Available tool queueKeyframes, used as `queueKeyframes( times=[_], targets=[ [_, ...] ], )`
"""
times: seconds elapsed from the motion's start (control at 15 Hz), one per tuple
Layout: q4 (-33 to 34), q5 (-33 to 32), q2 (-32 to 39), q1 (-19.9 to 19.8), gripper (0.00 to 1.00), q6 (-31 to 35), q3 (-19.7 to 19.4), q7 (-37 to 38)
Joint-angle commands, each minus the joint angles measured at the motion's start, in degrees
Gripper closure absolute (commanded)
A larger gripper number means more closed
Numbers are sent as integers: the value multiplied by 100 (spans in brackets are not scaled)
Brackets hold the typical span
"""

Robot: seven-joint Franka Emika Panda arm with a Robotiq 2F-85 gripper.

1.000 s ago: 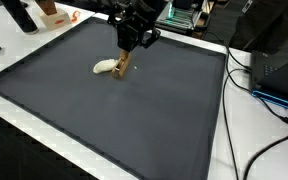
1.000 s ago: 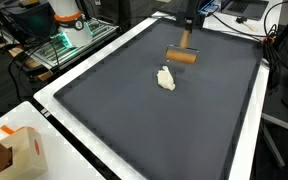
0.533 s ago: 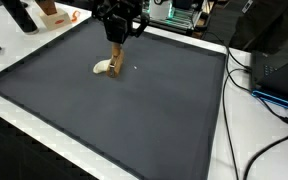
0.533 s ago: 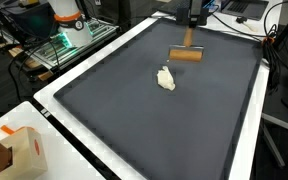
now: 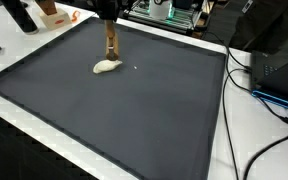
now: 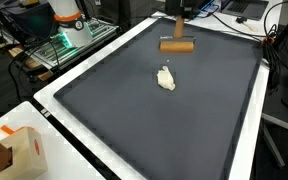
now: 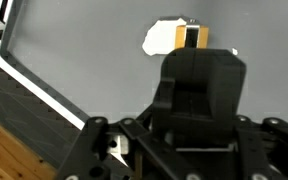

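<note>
The dark mat (image 5: 164,110) lay wide below me, and my arm came in over its far edge, wrist pointing down at a slight tilt. My gripper (image 6: 180,14) was closed tight on the wooden roller (image 6: 177,44), near the white lump (image 6: 166,78). I judged this the carrying step; next called for lining up over the lump.

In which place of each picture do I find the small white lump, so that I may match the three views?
In an exterior view: the white lump lies left of centre on the dark mat, just below the wooden tool.
In an exterior view: the lump lies near the middle, below the tool.
Wrist view: the lump shows at the top edge, left of the tool.
Shared landmark: the wooden tool.
</note>
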Motion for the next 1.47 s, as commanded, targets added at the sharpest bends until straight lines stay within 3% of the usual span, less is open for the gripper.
queueKeyframes(
  times=[0.0, 0.53, 0.6, 0.93, 1.0, 1.4],
  targets=[
    [-252, 469, -564, -146, 77, -287, 14, -951],
    [-374, 919, -1301, -188, 77, -916, -149, -2408],
    [-149, 708, -976, -169, 52, -828, -103, -2032],
    [-248, 771, -1140, -163, 52, -887, -136, -2232],
    [-256, 771, -1140, -163, 77, -887, -136, -2236],
    [-346, 936, -533, -141, 77, -410, -112, -3288]
  ],
)
